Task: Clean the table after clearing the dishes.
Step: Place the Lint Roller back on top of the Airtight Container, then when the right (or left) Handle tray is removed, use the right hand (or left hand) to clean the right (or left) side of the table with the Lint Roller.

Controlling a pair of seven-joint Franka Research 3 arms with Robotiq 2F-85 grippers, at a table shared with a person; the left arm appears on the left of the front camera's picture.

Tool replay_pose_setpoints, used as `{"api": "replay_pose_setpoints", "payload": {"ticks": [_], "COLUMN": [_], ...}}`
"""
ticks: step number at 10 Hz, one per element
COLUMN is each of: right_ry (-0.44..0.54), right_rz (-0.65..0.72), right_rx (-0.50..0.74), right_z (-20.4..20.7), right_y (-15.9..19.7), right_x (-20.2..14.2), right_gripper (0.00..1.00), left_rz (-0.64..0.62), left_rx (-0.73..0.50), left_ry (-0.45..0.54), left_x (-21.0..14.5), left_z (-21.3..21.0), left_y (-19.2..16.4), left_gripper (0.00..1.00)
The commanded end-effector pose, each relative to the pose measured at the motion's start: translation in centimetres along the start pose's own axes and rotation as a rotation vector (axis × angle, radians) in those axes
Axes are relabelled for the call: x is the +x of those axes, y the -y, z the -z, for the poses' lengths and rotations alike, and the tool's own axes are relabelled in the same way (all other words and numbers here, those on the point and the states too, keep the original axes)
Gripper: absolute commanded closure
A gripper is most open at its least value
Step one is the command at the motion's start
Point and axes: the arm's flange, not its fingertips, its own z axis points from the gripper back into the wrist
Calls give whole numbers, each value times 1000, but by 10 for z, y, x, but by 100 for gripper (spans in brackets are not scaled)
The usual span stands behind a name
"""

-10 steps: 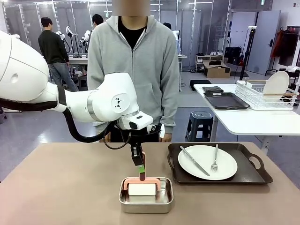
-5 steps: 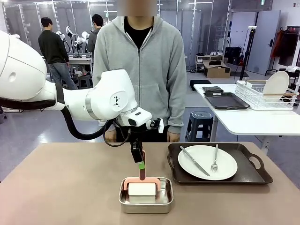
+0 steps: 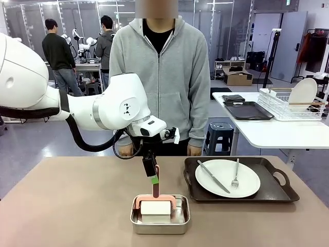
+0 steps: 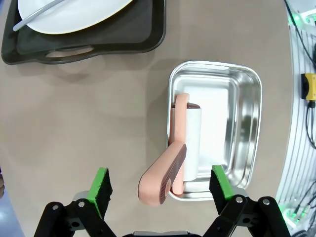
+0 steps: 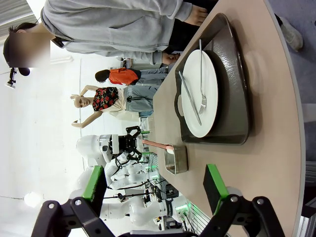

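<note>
Front view, with the two wrist views. The left arm reaches in over the tan table (image 3: pixel 67 206) and holds the left gripper (image 3: pixel 153 179) pointing straight down above a small steel pan (image 3: pixel 180 224), which sits near the robot's edge of the table at about its middle. A white roller (image 3: pixel 156 207) lies in the pan, and its pink handle (image 3: pixel 156 189) rises out of it, tilted, to the level of the fingertips. In the left wrist view the left gripper (image 4: pixel 159 170) has its jaws spread wide; the handle (image 4: pixel 163 180) stands in the gap between the green pads (image 4: pixel 101 183) and touches neither, while the roller (image 4: pixel 192 143) lies along one side of the pan (image 4: pixel 249 89). Just to the right of the pan, apart from it, a dark brown tray (image 3: pixel 277 193) with handles rests on the right half of the table and carries a round white plate (image 3: pixel 247 185); a knife (image 3: pixel 213 176) and a fork (image 3: pixel 236 175) lie side by side on the plate. A person (image 3: pixel 169 77) in a grey hooded top stands at the far edge, arms hanging down. In the right wrist view the right gripper (image 5: pixel 155 170) has its jaws spread with nothing between them and looks along the table (image 5: pixel 266 173) at the tray (image 5: pixel 237 98), the plate (image 5: pixel 210 94) and the pan (image 5: pixel 177 160)
</note>
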Motion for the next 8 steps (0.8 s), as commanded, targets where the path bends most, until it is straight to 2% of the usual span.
{"api": "replay_pose_setpoints", "payload": {"ticks": [1, 2, 8], "right_ry": [3, 3, 3], "right_rz": [3, 3, 3], "right_rx": [4, 4, 4], "right_z": [-1, -1, -1], "right_y": [-4, -4, -4], "right_x": [-2, -2, -2], "right_gripper": [0, 0, 0], "left_rz": [17, 0, 0], "left_rx": [25, 0, 0], "left_ry": [-7, 0, 0], "left_x": [-10, 0, 0], "left_z": [3, 0, 0], "left_y": [4, 0, 0], "left_gripper": [0, 0, 0]}}
